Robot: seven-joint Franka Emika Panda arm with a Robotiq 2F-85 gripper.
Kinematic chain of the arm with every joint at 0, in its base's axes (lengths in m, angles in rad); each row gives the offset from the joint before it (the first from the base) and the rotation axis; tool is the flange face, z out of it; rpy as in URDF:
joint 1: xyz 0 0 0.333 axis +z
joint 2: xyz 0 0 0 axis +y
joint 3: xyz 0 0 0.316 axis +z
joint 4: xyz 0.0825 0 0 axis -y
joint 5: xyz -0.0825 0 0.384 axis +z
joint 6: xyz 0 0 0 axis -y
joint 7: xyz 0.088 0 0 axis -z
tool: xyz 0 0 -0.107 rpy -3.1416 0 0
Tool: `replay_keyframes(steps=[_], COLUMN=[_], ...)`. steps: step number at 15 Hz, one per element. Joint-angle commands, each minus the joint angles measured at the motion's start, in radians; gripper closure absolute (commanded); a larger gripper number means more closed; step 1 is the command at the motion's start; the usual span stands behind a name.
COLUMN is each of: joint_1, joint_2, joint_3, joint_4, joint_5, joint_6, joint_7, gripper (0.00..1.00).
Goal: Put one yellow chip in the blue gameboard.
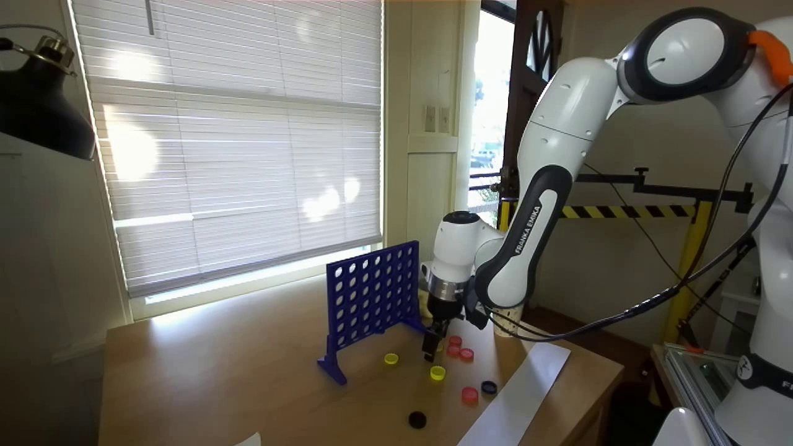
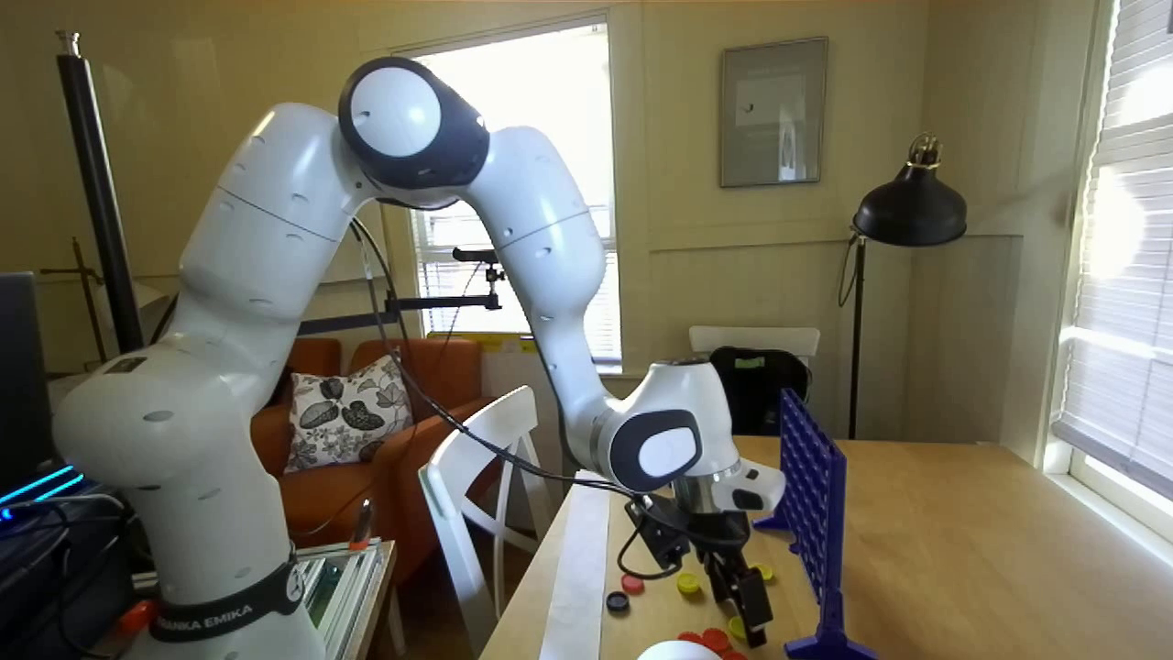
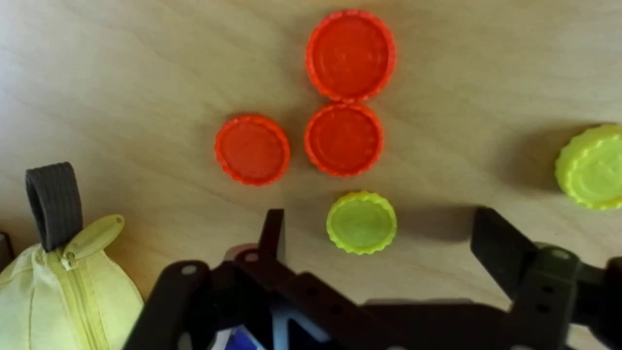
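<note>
Base (image 2: 229, 559): planted at eight o'clock in an exterior view.
Elbow (image 2: 399, 110): highest of all, near eleven o'clock there.
Forearm (image 1: 557, 148): sloping down towards seven o'clock in an exterior view.
Wrist (image 1: 455, 251): pointing just past six o'clock there.
Fingers (image 3: 503, 248): spread wide, at seven and four o'clock in the wrist view.
Fingertips (image 2: 756, 632): aimed towards five o'clock in an exterior view.

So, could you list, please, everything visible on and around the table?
table: 1, tan, beside blind
gameboard: 1, blue, upright on table
yellow chips: 3, yellow, on table
red chips: 4, red, on table
black chips: 2, black, on table
strip: 1, white, on table
pouch: 1, pale yellow, on table
speckled container: 1, cream, on table
lamp: 1, black, beside table
chairs: 2, white, beside table
bag: 1, black, by chair
blind: 1, white, beside table
arm: 1, white, over table
gripper: 1, black, open over yellow chip
</note>
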Motion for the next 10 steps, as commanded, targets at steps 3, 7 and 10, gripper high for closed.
replay_keyframes(steps=[3,7,10], joint_1=[-0.019,-0.03,-0.035], joint_2=[-0.002,-0.002,-0.002], joint_3=[0.012,0.024,0.028], joint_4=[-0.014,-0.013,-0.013], joint_5=[0.093,0.124,0.136], joint_6=[0.045,0.05,0.046], joint_7=[-0.085,-0.112,-0.129], gripper=[0.24,0.31,0.3])
